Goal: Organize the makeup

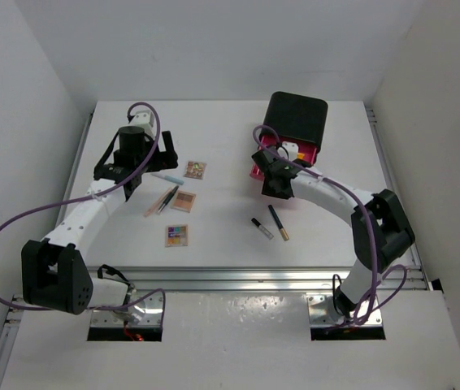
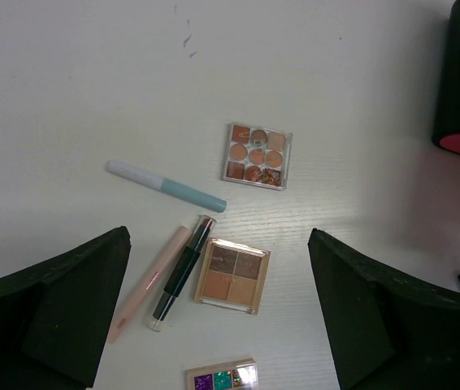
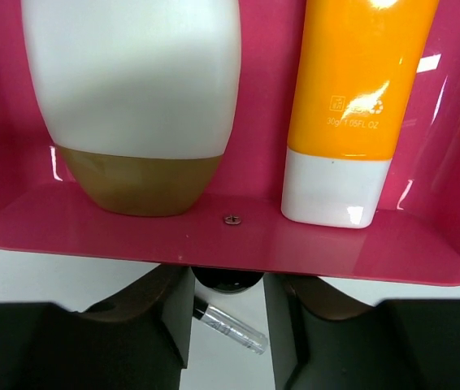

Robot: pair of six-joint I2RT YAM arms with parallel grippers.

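Note:
My left gripper (image 1: 135, 179) is open and empty, hovering over loose makeup on the white table. In the left wrist view, between its fingers (image 2: 67, 301), lie a tan four-pan palette (image 2: 232, 276), a black stick (image 2: 181, 272) and a pale pink stick (image 2: 149, 283). A pale blue stick (image 2: 165, 185) and a nine-pan palette (image 2: 257, 155) lie beyond. A glitter palette (image 2: 222, 377) lies nearer. My right gripper (image 3: 228, 284) is shut on the black knob (image 3: 228, 281) of a pink drawer (image 3: 230, 240). The drawer holds an orange white-capped tube (image 3: 352, 106) and a white bottle (image 3: 132, 89).
The black box (image 1: 297, 119) stands at the back right with its pink drawer pulled out towards my right gripper (image 1: 269, 168). Two black sticks (image 1: 262, 227) (image 1: 279, 222) lie on the table in front of the box. A clear-capped stick (image 3: 232, 328) shows below the drawer.

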